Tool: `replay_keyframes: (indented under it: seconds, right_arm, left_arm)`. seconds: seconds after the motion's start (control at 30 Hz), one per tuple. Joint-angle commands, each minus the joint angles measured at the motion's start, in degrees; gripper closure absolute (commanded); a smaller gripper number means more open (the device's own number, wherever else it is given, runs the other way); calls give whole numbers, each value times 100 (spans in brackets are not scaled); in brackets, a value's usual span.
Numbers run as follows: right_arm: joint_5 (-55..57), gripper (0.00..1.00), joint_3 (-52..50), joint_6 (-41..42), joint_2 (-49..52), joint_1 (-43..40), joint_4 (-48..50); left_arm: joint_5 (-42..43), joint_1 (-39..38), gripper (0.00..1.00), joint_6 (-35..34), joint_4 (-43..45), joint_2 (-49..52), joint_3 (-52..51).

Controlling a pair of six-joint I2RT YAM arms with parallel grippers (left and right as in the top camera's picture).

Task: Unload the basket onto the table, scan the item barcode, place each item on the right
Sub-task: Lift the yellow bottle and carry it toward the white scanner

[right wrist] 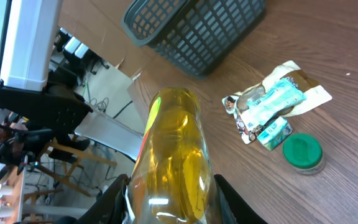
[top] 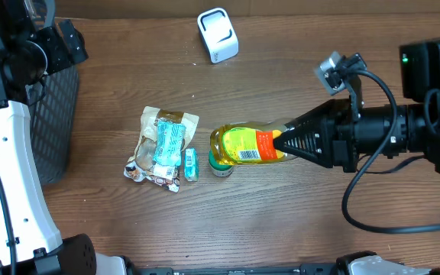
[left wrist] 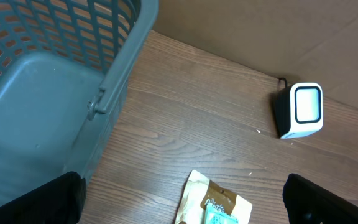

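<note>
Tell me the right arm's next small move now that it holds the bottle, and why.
Probably carry the bottle toward the white scanner, turning its barcode to face it. The right gripper is shut on the bottle, the barcode points up at the overhead camera, and the scanner stands well apart near the table's far edge.

There is one yellow bottle (top: 243, 143), one white scanner (top: 218, 34) and one grey basket (top: 56, 114). Next to the bottle are one green-lid jar (top: 220, 166), one teal box (top: 191, 163), one tan bag (top: 153, 122) and one blue packet (top: 168, 142).
</note>
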Motion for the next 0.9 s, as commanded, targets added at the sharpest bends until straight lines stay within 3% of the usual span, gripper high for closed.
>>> replay_keyframes:
  seconds: [0.0, 0.37, 0.57, 0.7, 0.87]
  right_arm:
    - [-142, 96, 59, -219, 94, 175, 28]
    - [1220, 96, -122, -337, 573, 1519, 116]
    - [1303, 96, -131, -260, 782, 1646, 197]
    - [2194, 97, -131, 815, 785, 1639, 745]
    - [3040, 97, -118, 852, 876, 1674, 1462]
  left_arm:
    - [35, -9, 0, 92, 7, 17, 149]
    - [37, -11, 0, 92, 7, 17, 149]
    - [37, -11, 0, 90, 9, 17, 149]
    - [35, -9, 0, 90, 9, 17, 149]
    - [37, -11, 1, 90, 7, 17, 149]
